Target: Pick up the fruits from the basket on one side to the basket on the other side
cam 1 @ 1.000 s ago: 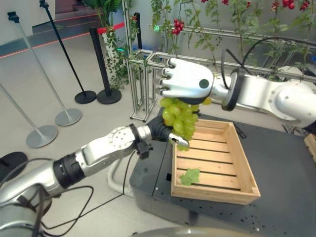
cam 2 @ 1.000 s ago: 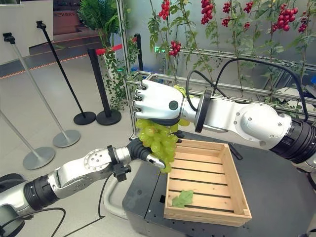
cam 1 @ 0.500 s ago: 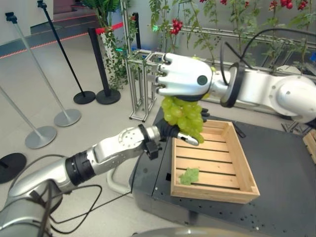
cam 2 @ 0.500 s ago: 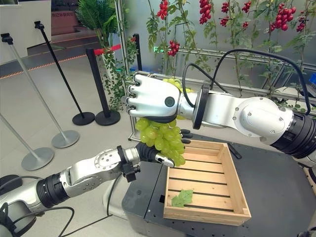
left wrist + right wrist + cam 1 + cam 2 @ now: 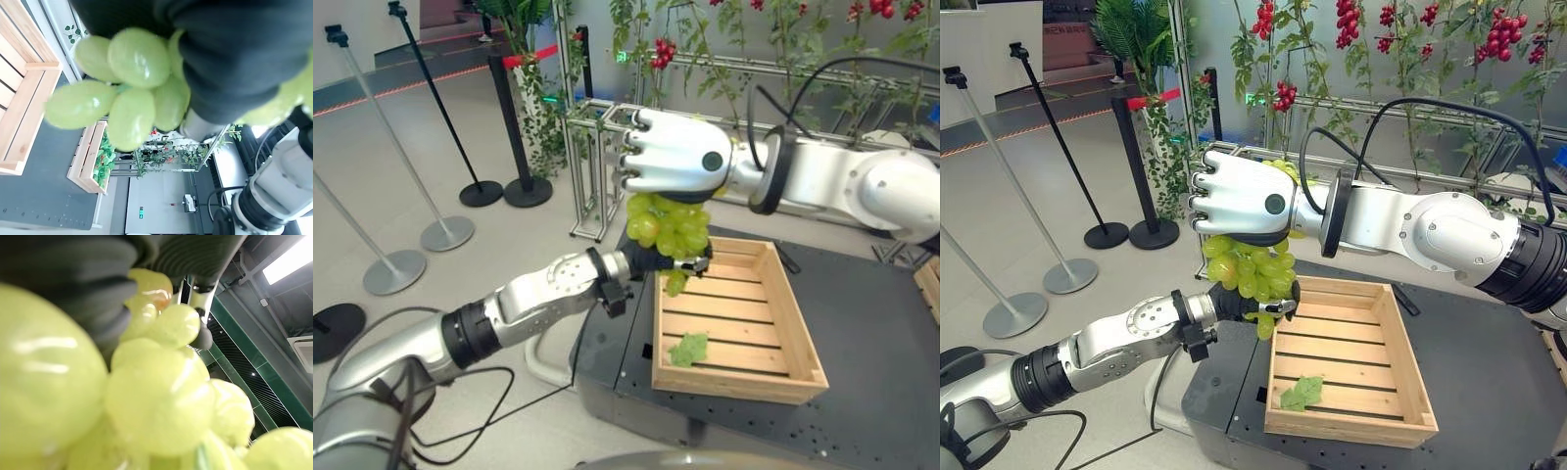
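A bunch of green grapes (image 5: 668, 223) hangs in the air beside the far left corner of a wooden crate (image 5: 724, 377). My right hand (image 5: 675, 157) grips the bunch's top from above, fingers curled in a fist. My left hand (image 5: 651, 260) reaches in from the lower left, and its fingers (image 5: 1278, 306) curl round the bunch's lower part, with one grape hanging below them. Grapes (image 5: 127, 88) lie against the left hand's dark cover, and more grapes (image 5: 156, 401) crowd the right wrist view. A single green leaf (image 5: 688, 349) lies in the crate.
The crate rests on a black table (image 5: 881, 343). A second wooden crate (image 5: 90, 164) with greenery stands farther off on that table. A metal frame with vines and red fruit (image 5: 1278, 98) is behind. Stanchion posts (image 5: 431, 206) stand on the floor to the left.
My left hand has stayed under the bunch and its fingers have curled round the lower grapes. The right hand has kept its hold and barely moved.
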